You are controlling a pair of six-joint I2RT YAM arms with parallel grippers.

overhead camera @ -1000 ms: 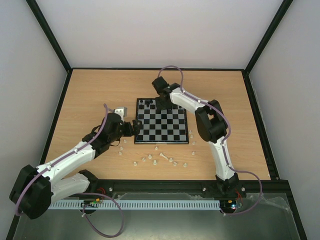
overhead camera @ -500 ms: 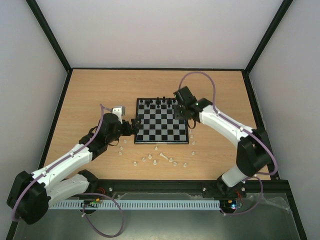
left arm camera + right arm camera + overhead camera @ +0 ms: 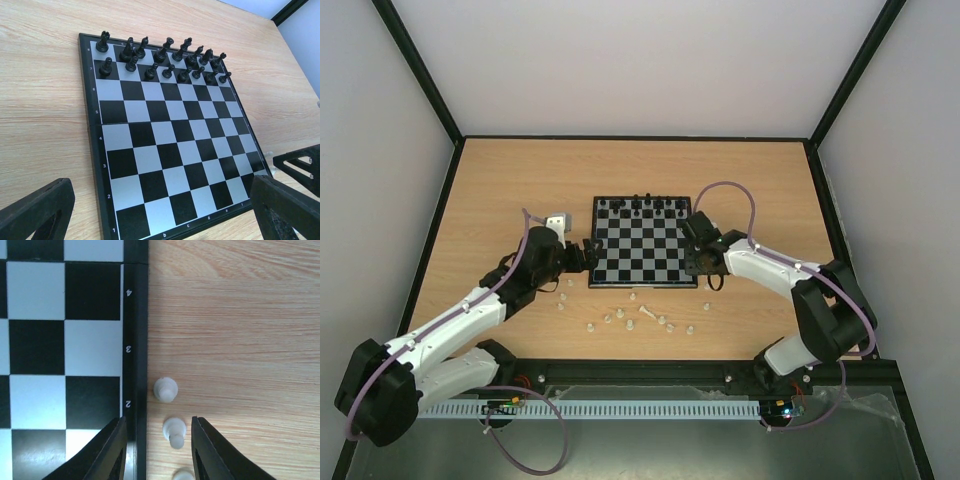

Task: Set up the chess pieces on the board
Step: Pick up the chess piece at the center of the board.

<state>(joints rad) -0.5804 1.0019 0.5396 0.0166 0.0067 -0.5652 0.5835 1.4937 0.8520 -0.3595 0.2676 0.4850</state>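
Note:
The board [image 3: 643, 243] lies mid-table, its far two rows filled with black pieces [image 3: 165, 60] and its other squares bare. The whitish chess pieces [image 3: 645, 312] lie scattered on the wood in front of and to the right of it. My right gripper [image 3: 704, 266] hovers off the board's right edge. It is open [image 3: 158, 427], with one white pawn [image 3: 173, 432] standing untouched between the fingers. A second pawn [image 3: 165, 389] stands just beyond it, and a third [image 3: 184, 475] sits at the frame's bottom. My left gripper [image 3: 588, 254] is wide open [image 3: 160, 202] at the board's left edge and holds nothing.
A small grey-white block [image 3: 558, 222] sits behind the left wrist. The board's black border [image 3: 135, 340] runs close beside the right gripper's left finger [image 3: 112, 450]. More white pieces [image 3: 564, 299] lie near the left arm. Black rails frame the table.
The right arm swung from the board's far rows back to its right edge and came down over the white pawns, and its jaws opened wider. The left arm barely shifted.

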